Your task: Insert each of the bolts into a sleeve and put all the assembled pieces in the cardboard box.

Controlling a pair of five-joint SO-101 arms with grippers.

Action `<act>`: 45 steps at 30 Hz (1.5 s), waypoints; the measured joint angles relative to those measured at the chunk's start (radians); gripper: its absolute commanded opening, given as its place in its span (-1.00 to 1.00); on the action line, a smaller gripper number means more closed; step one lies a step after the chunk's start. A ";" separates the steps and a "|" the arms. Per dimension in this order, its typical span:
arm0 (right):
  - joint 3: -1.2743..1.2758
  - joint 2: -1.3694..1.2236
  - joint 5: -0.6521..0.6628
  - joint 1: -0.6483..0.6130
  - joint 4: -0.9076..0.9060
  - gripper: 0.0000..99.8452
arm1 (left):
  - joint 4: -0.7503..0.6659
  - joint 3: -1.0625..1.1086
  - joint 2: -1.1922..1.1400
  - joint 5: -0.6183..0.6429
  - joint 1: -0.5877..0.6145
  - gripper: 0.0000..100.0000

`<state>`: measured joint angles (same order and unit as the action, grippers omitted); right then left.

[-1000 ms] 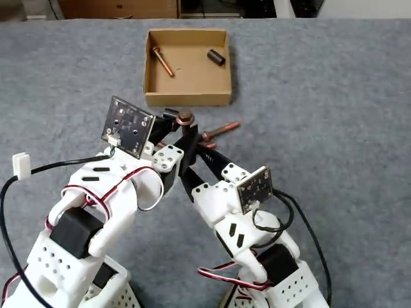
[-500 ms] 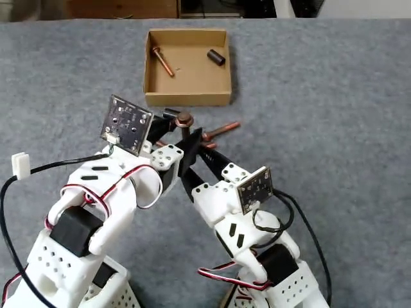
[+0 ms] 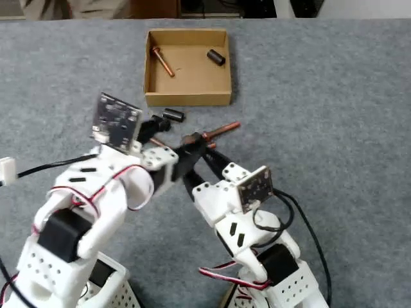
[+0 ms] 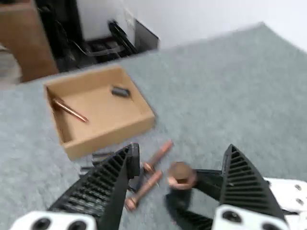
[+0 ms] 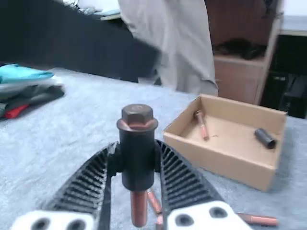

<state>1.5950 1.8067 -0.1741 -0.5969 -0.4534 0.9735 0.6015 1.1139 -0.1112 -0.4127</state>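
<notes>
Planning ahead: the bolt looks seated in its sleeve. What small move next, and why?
Probably the right gripper should carry the black sleeve holding the copper bolt toward the brown cardboard box: they look assembled, and the left gripper stands open.

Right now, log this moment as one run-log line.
left claw: open | right claw: shut on sleeved bolt | cardboard box: loose bolt, loose sleeve

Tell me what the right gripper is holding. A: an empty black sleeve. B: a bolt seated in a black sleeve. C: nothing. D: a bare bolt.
B: in the right wrist view the right gripper is shut on a black sleeve, with the head of the bolt above it and the shank sticking out below.
</notes>
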 measured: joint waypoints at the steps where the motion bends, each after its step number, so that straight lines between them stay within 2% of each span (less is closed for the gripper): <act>1: -0.008 0.000 0.000 0.023 0.000 -1.00 | 0.000 -0.020 0.000 0.000 0.023 -0.45; 5: -0.103 0.000 0.000 0.117 0.000 -1.00 | 0.006 -0.052 0.000 0.006 0.135 -0.45; 8: -0.158 0.000 0.000 0.138 0.000 -1.00 | 0.009 -0.052 0.000 0.006 0.239 -0.49; 11: -0.216 -0.020 -0.011 0.143 0.046 -1.00 | 0.038 -0.052 0.000 0.023 0.342 -0.71; 14: -0.316 -0.153 -0.052 0.149 0.149 -1.00 | 0.097 -0.052 0.000 0.055 0.402 -0.98; 20: -0.491 -0.617 -0.061 0.149 0.399 -1.00 | 0.180 -0.052 0.000 0.074 0.428 -0.78; 24: -0.623 -0.964 -0.061 0.150 0.575 -1.00 | 0.233 -0.052 0.000 0.075 0.428 -0.75; 27: -0.744 -1.217 -0.061 0.170 0.643 -1.00 | 0.255 -0.052 0.000 0.075 0.428 -0.75; 34: -1.115 -1.771 -0.064 0.242 0.657 -0.99 | 0.261 -0.052 0.000 0.075 0.428 -0.76; 36: -1.238 -1.907 -0.064 0.256 0.611 -0.97 | 0.261 -0.052 0.000 0.075 0.428 -0.76; 41: -1.539 -2.205 -0.064 0.273 0.416 -0.69 | 0.261 -0.052 0.000 0.075 0.428 -0.76; 45: -1.728 -2.346 -0.064 0.273 0.341 -0.54 | 0.261 -0.052 0.000 0.075 0.428 -0.76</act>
<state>-0.1327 -0.5393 -0.2386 -0.3237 -0.1128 1.2344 0.5493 1.1139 -0.0361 0.0153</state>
